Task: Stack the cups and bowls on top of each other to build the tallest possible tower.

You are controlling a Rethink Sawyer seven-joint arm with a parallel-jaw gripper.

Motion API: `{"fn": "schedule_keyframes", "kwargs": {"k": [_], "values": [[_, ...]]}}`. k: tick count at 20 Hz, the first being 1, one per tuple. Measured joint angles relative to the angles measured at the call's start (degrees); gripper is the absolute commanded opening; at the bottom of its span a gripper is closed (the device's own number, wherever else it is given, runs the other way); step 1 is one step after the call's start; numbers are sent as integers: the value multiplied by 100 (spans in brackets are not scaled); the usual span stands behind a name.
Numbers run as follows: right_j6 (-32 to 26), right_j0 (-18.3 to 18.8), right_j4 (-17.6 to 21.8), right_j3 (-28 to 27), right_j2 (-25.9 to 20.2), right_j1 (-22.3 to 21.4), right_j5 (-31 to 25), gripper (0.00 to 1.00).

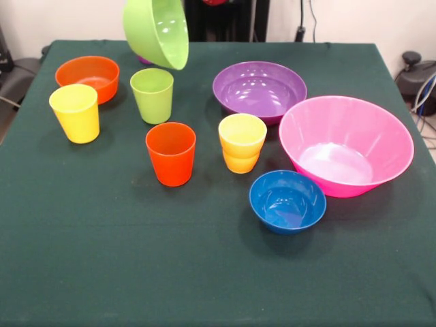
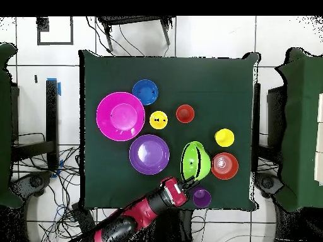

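One lime green bowl (image 1: 157,30) aloft, tipped sideways, mouth facing right

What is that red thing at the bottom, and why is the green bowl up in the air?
That is a robot arm. Its gripper at the tip grips the green bowl by the rim and holds it tilted above the table. One picture looks across the table, the other straight down from above. On the green cloth stand cups: yellow, green, red, and two yellow-orange ones stacked. There are bowls too: orange, purple, pink and blue.
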State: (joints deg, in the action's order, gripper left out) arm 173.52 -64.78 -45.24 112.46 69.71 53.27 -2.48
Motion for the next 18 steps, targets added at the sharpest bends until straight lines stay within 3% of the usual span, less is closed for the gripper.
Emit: {"fn": "schedule_keyframes", "kwargs": {"k": [18], "values": [[0,-67,-8,-528,325,753,-910,0]]}}
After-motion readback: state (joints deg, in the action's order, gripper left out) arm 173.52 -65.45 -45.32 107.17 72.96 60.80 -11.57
